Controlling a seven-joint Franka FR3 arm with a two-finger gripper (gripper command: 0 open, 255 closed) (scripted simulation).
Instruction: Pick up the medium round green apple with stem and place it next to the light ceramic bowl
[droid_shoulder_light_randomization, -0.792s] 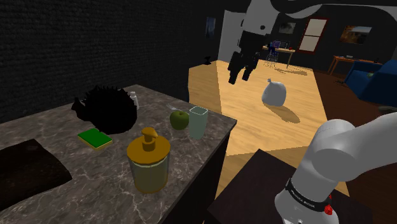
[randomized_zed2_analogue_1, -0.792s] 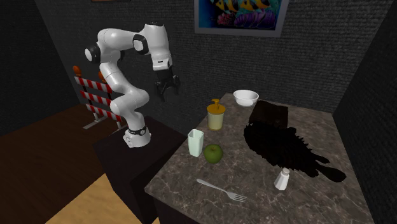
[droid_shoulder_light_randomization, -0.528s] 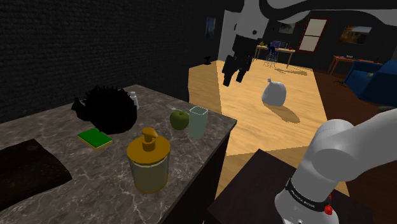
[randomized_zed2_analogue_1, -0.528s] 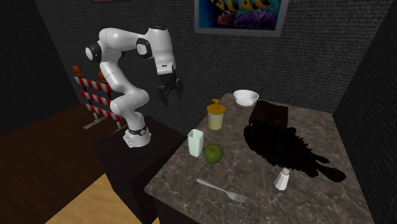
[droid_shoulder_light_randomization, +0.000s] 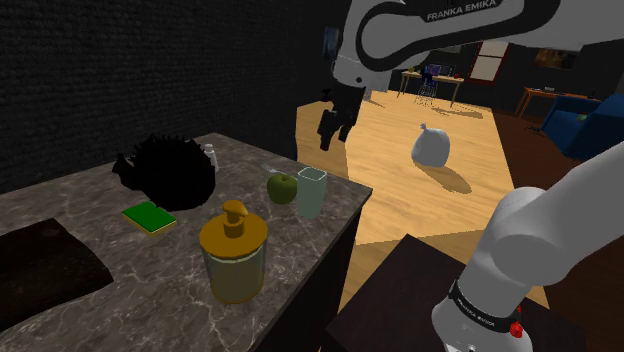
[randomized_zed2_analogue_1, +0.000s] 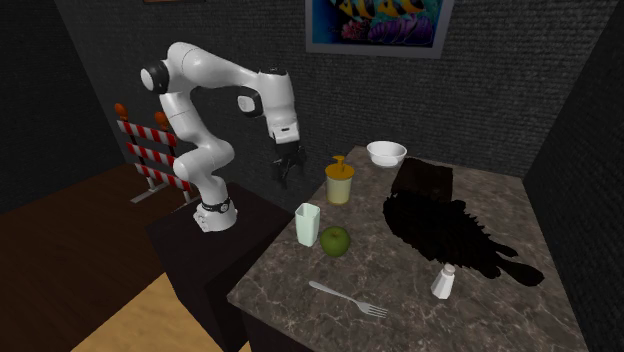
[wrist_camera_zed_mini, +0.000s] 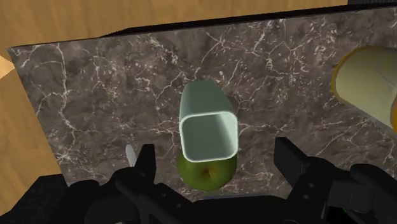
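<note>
On the dark marbled counter (randomized_zed2_analogue_1: 405, 300), beside the arm's stand:

- Apple (randomized_zed2_analogue_1: 334, 240): green, round, on the counter top just beside the cup and to its right in the second exterior view. In the wrist view the apple (wrist_camera_zed_mini: 205, 175) is partly hidden behind the cup. It sits near the counter edge in the shoulder view (droid_shoulder_light_randomization: 283, 187). Nothing grips it.
- Cup (randomized_zed2_analogue_1: 306, 224): pale green, square-mouthed, upright.
- Bowl (randomized_zed2_analogue_1: 386, 152): white, at the far end of the counter, well apart from the apple.
- Pump jar (randomized_zed2_analogue_1: 339, 181): yellow, between cup and bowl.
- Fork (randomized_zed2_analogue_1: 347, 299): lying flat on the counter's near part.
- Shaker (randomized_zed2_analogue_1: 444, 281): white, upright, beside a black spiky shape (randomized_zed2_analogue_1: 445, 232).
- Green pad (droid_shoulder_light_randomization: 149, 217): flat, near the spiky shape.
- Gripper (randomized_zed2_analogue_1: 288, 170): in the air to the left of the pump jar in the second exterior view, well above cup and apple. The fingers (wrist_camera_zed_mini: 147, 167) stand apart and hold nothing.
</note>
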